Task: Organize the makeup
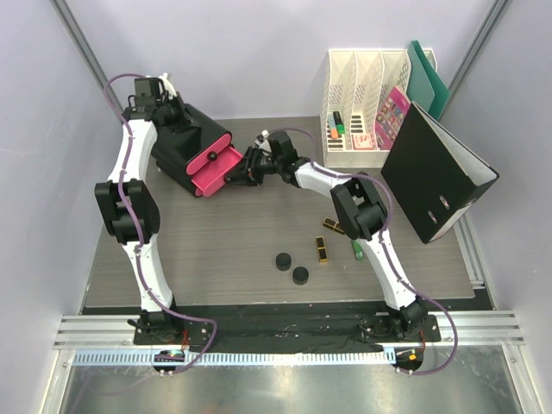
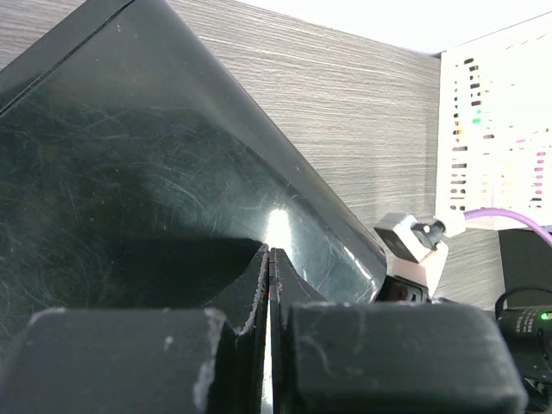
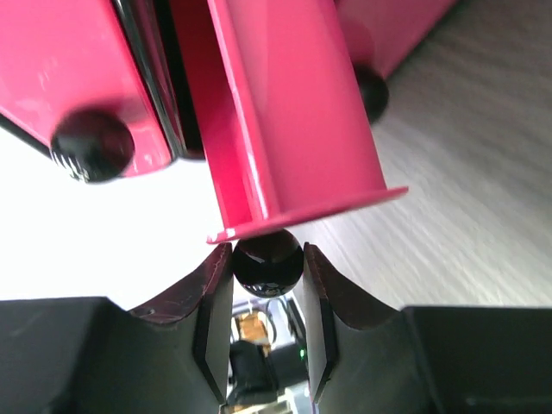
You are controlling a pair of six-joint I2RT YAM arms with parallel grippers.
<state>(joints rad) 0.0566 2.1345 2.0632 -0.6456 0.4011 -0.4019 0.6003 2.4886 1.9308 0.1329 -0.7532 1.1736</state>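
The makeup lies on the table in the top view: two black round compacts (image 1: pixel 283 261) (image 1: pixel 300 276), two black-and-gold cases (image 1: pixel 322 250) (image 1: pixel 333 226) and a green tube (image 1: pixel 354 249). At the back left stands the black box (image 1: pixel 177 142), with a pink drawer (image 1: pixel 211 171) pulled out. My right gripper (image 1: pixel 244 166) (image 3: pixel 266 252) is shut on that drawer's black round knob (image 3: pixel 268 259), a pad on each side of it. My left gripper (image 1: pixel 171 114) (image 2: pixel 271 252) is shut with nothing in it, its tips against the box's glossy black top (image 2: pixel 129 172).
A white file organiser (image 1: pixel 366 95) at the back right holds marker pens and a pink card. A black binder (image 1: pixel 440 172) leans beside it, with a green folder (image 1: pixel 427 73) behind. Another drawer's knob (image 3: pixel 90 145) shows left of the held one.
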